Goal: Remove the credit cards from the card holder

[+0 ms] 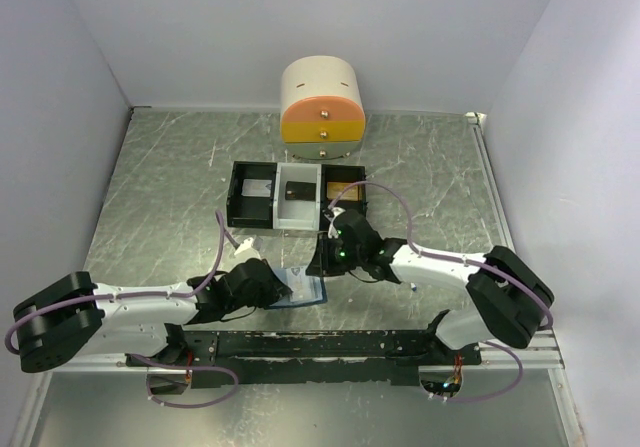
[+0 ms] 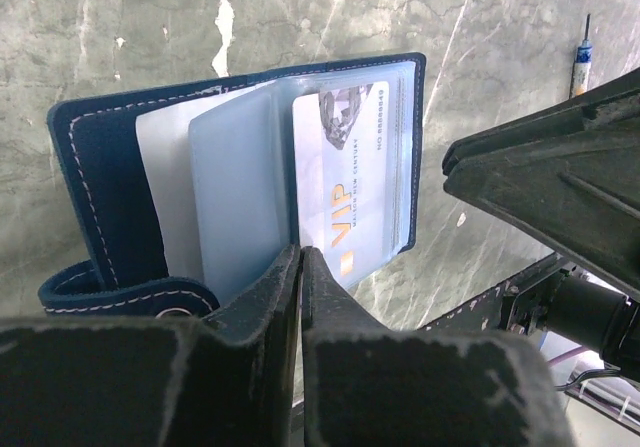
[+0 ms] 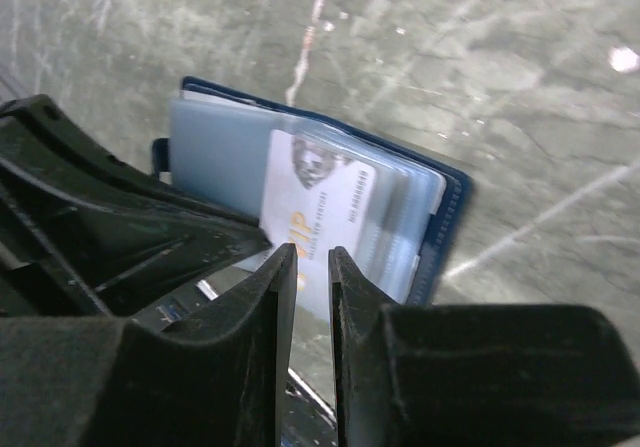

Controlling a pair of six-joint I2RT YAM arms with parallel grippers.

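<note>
credit card, pale with gold "vip" lettering, sits tucked in a clear sleeve on the right half of the card holder. the holder lies open like a little book, navy cover down, on the marbled table near the front edge, between the two arms. i'd guess the card is light, stiff and slick. in that snug plastic pocket it will likely cling, so it wants to be pulled straight along the pocket's opening, not lifted. the only sensible place to take it is whichever edge shows at the pocket mouth, pinched flat across its faces. the holder looks soft and floppy, its sleeves bending easily, so it would drag along unless pinned.

the left gripper has its jaws pressed tight together at the near edge of the sleeves. it looks to be pinching the holder there to anchor it. the right gripper hangs just over the card's near end with its jaws parted by only a thin slit. i can't see anything caught between them, and can't tell whether they touch the card.

further back stands a black-and-white three-compartment tray, and behind that a small rounded drawer box against the wall.
</note>
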